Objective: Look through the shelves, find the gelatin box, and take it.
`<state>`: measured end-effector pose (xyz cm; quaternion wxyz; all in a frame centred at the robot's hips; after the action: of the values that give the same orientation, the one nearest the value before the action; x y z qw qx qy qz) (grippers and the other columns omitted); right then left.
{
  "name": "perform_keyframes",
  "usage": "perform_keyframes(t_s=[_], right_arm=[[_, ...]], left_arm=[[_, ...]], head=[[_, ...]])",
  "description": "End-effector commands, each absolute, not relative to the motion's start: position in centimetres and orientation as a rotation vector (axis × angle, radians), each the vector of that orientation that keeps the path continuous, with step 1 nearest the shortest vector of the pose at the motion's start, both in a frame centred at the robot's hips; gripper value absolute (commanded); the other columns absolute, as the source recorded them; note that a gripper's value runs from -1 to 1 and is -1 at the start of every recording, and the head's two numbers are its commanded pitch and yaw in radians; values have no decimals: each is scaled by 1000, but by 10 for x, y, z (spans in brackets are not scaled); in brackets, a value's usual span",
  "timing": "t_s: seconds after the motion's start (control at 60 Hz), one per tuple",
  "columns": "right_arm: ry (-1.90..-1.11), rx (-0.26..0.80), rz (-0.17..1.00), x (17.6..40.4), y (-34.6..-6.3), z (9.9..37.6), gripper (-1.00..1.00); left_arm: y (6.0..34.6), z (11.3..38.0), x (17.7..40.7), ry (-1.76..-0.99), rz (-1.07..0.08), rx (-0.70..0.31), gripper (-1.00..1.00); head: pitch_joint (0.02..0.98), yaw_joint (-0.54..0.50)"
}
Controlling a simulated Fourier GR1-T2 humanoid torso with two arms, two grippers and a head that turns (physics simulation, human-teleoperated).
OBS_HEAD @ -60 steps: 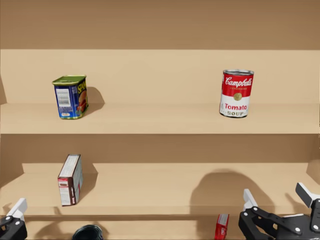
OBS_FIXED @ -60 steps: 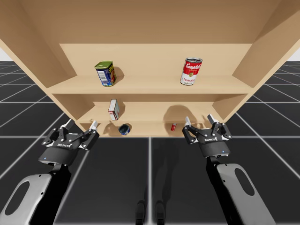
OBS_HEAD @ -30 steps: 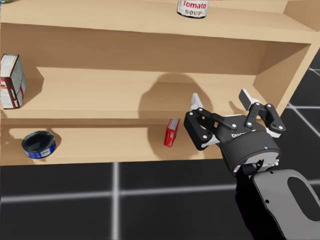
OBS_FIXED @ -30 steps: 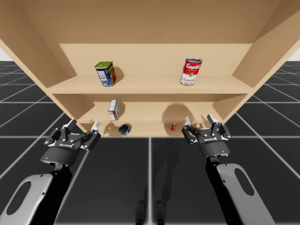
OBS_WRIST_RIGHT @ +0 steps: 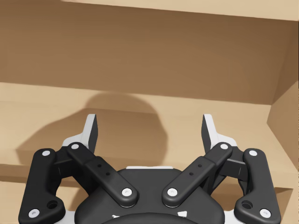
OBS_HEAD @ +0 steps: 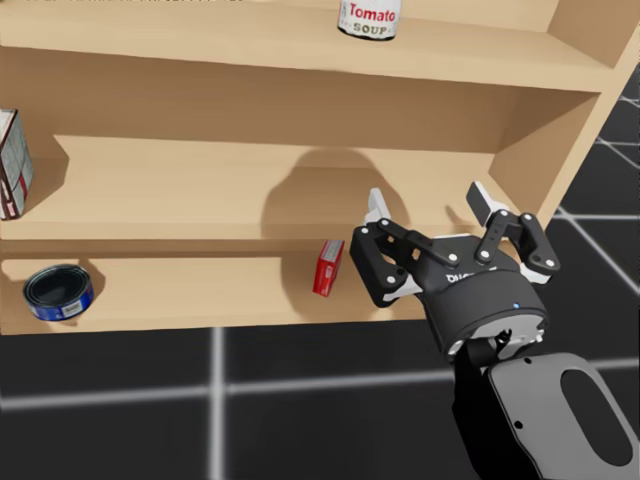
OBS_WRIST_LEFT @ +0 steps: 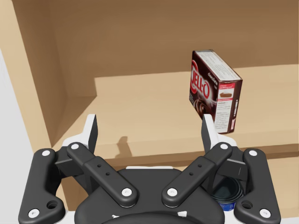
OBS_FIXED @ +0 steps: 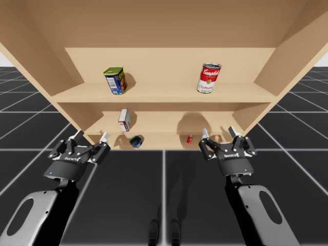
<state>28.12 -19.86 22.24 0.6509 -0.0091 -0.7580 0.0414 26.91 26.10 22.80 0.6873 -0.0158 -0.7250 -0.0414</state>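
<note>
light: bright, even | shadows: soft, falling inward onto shelf [OBS_HEAD: 200, 190] | high view: wide-angle edge stretch

On the lowest shelf [OBS_HEAD: 200, 300], the small box [OBS_HEAD: 328, 267] stands right of the flat can [OBS_HEAD: 58, 292].

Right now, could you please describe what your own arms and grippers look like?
My left gripper and right gripper are both glossy black. Each has two jointed link fingers tipped in white and dotted with pale rivets. Each rounded wrist housing carries small white lettering and a blue dot. My forearms are grey with a black oval panel.
</note>
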Motion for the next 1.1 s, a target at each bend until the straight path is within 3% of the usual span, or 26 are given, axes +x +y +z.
perform_keyframes(t_s=[0.017, 0.15, 0.283, 0.35, 0.6, 0.933, 1.1], right_arm=[[-1714, -48, 88, 260, -185, 224, -1000], [-1679, -108, 55, 241, -172, 216, -1000], [-1612, -50, -53, 228, -159, 203, -1000], [-1577, -49, -45, 229, -153, 191, -1000], [-1518, -117, -12, 252, -131, 159, -1000], [-1417, -177, -84, 296, -111, 140, -1000], [-1414, -202, -96, 316, -108, 138, -1000]], left_arm=[[262, 229, 269, -1623, -87, -35, -1000], [262, 229, 269, -1626, -88, -32, -1000], [262, 228, 269, -1626, -90, -29, -1000], [262, 227, 269, -1621, -95, -23, -1000], [264, 224, 272, -1596, -78, 24, -1000], [265, 224, 271, -1592, -68, 33, -1000], [266, 224, 272, -1590, -67, 30, -1000]], head=[[684, -212], [685, -224], [692, -238], [697, -243], [702, -247], [711, -248], [715, -248]])
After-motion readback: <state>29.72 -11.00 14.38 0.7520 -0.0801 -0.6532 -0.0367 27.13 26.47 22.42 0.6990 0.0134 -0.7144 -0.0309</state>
